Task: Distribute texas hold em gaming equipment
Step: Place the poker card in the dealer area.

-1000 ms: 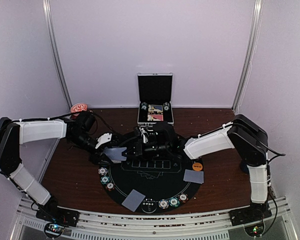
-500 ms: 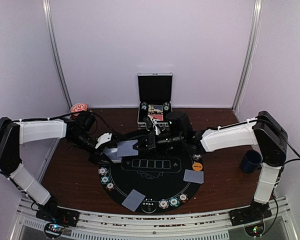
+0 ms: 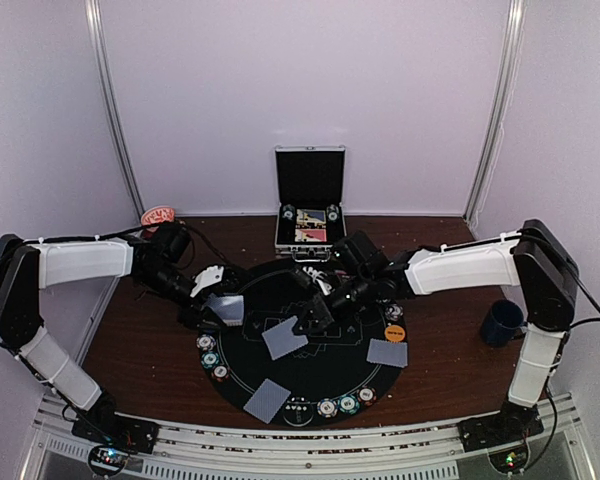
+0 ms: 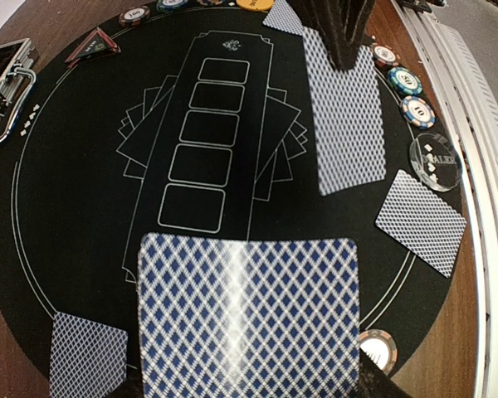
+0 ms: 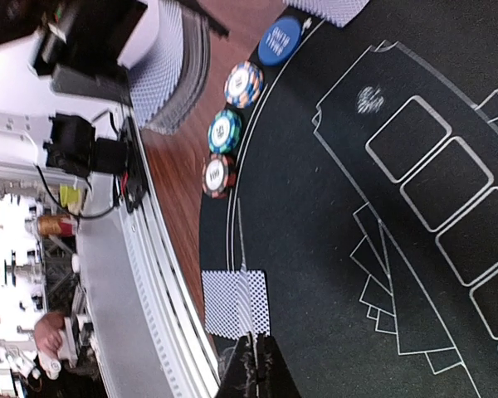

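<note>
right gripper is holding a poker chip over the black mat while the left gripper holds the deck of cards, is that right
No. The right gripper is shut on a single playing card, not a poker chip, over the black mat, as the top external view shows. The left gripper does hold the deck of cards.

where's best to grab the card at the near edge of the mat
Its near corner, coming in low from the near side. The card lies flat on the mat, so top-down fingers find no edge; that corner sits by the mat's rim, likely easiest to get under.
</note>
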Robot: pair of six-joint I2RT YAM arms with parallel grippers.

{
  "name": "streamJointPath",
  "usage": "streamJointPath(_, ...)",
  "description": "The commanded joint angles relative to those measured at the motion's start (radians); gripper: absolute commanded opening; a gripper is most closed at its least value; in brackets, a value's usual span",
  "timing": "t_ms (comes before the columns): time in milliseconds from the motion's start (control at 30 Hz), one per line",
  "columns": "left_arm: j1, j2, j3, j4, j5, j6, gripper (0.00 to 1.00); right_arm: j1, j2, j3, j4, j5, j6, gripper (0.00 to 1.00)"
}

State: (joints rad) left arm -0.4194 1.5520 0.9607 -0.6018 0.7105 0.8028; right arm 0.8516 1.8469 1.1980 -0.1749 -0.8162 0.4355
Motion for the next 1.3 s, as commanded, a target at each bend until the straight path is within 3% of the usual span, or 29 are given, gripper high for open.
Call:
streamJointPath(0,0.005,-0.012,0.007,0.02,0.01,0.008,0.59,0.038,0.058,0.082,-0.142,-0.052,-0.144,0.0)
streamJointPath(533,0.006,-0.027,0.003,0.02,0.013,0.008,0.59,0.164,0.208,0.221,-0.333,-0.133,-0.343,0.0)
streamJointPath(1000,0.006,-0.018,0.005,0.02,0.01,0.009,0.59,0.181,0.282,0.273,-0.351,-0.125,-0.347,0.0)
streamJointPath(1267,0.005,-0.022,0.005,0.02,0.01,0.008,0.59,0.181,0.294,0.305,-0.374,-0.073,-0.351,0.11)
